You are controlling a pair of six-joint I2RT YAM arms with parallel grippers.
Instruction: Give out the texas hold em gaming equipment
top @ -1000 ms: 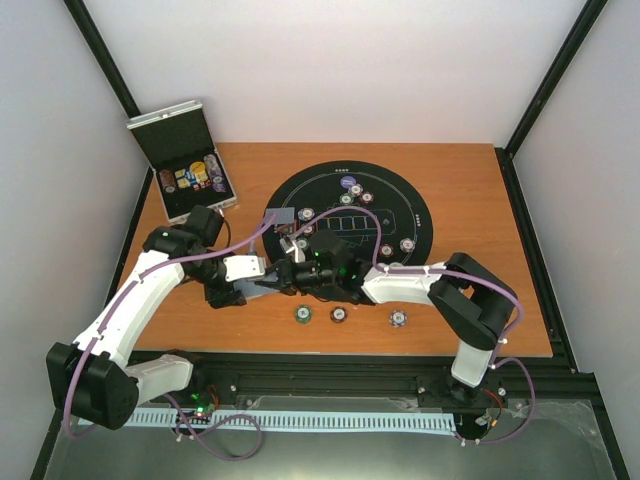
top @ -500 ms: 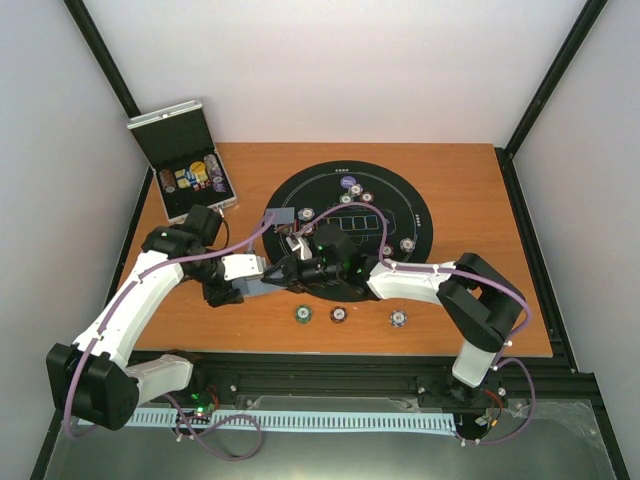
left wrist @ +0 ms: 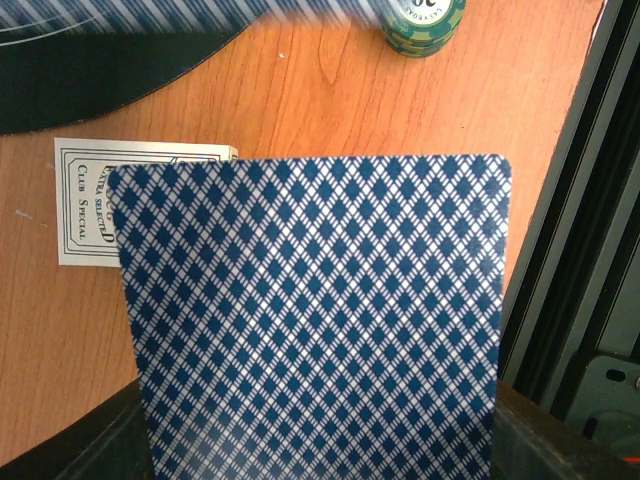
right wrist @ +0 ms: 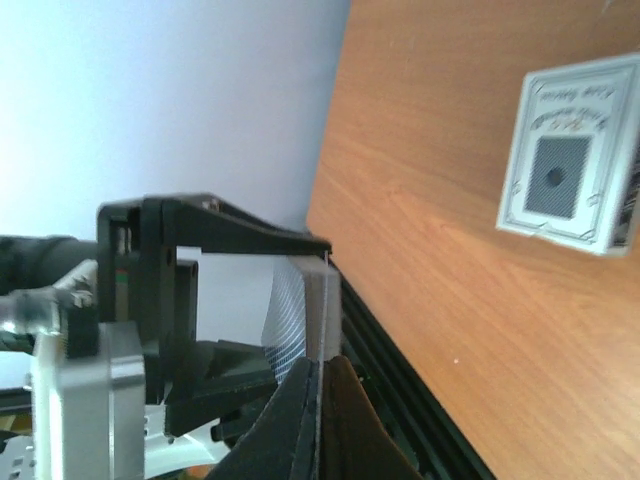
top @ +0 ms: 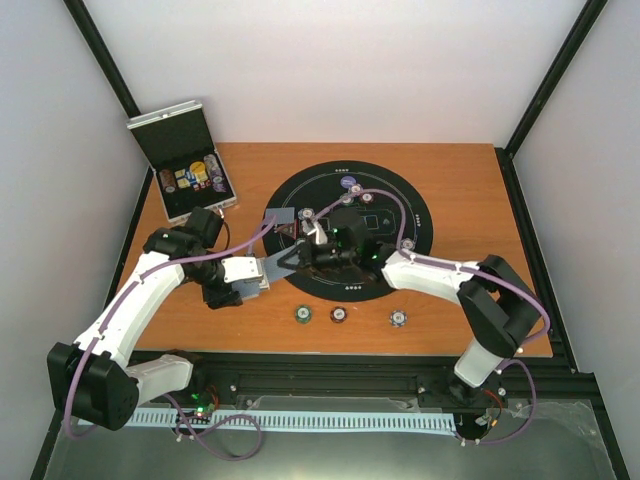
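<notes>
L gripper [top: 260,271] clamps light, slick deck [left wrist: 310,320]; R gripper [right wrist: 322,365] shut, pinching thin, bendy top card [right wrist: 290,310] by its edge, prob. safest hold.

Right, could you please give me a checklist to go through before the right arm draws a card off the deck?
1. Left gripper clamps the deck of blue diamond-backed playing cards: ok.
2. Right gripper shut on a card's edge: ok.
3. Only one card pinched: cannot tell.
4. Green round poker chip, maroon chip and purple-white chip lie apart from both grippers: ok.
5. White card box lies on the table, apart from the deck: ok.
6. Free landing spot on the black round felt mat: cannot tell, the right arm covers part of it.
</notes>
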